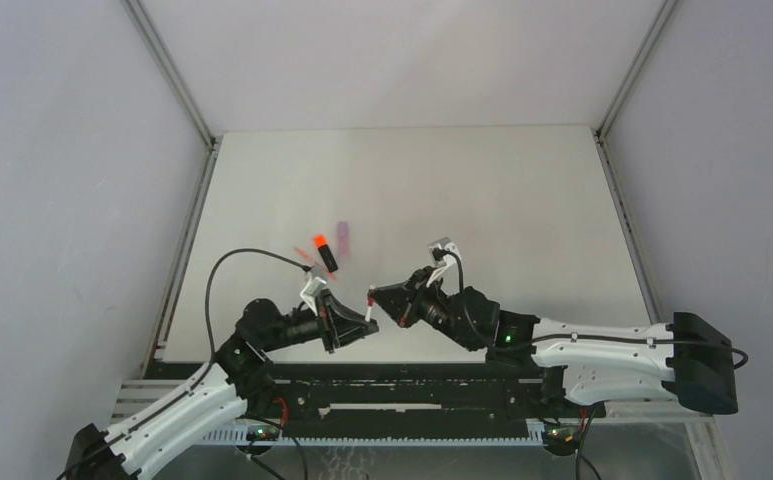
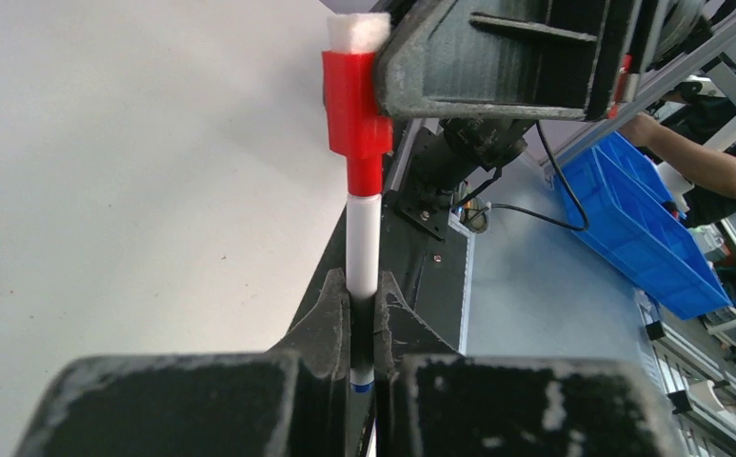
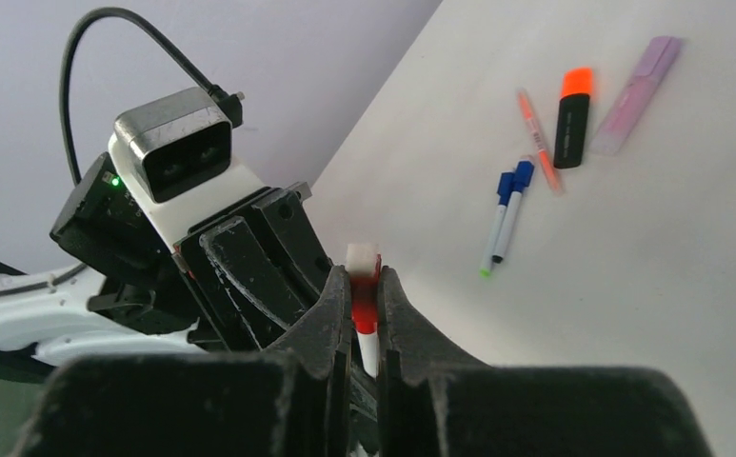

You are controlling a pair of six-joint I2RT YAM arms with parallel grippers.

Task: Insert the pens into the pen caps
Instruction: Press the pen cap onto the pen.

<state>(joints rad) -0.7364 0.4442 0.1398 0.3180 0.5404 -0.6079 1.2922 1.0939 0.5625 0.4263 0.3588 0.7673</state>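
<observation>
A thin white pen (image 2: pixel 363 243) stands between my two grippers, its end seated in a red pen cap (image 2: pixel 354 109) topped with a white pad. My left gripper (image 2: pixel 364 295) is shut on the white barrel. My right gripper (image 3: pixel 365 286) is shut on the red cap (image 3: pixel 365 303). From above, both grippers meet tip to tip, left (image 1: pixel 360 327) and right (image 1: pixel 376 297), over the table's near edge. Further back lie a black orange-ended highlighter (image 3: pixel 573 119), a lilac highlighter (image 3: pixel 635 95), a thin orange-red pen (image 3: pixel 538 143) and two thin blue-capped pens (image 3: pixel 508 209).
The loose pens lie in a cluster (image 1: pixel 325 253) just beyond the grippers, left of the table's middle. Grey walls and a metal frame (image 1: pixel 187 190) enclose the white table. Off the table's near side are blue bins (image 2: pixel 630 219) and a person's arm (image 2: pixel 716 162).
</observation>
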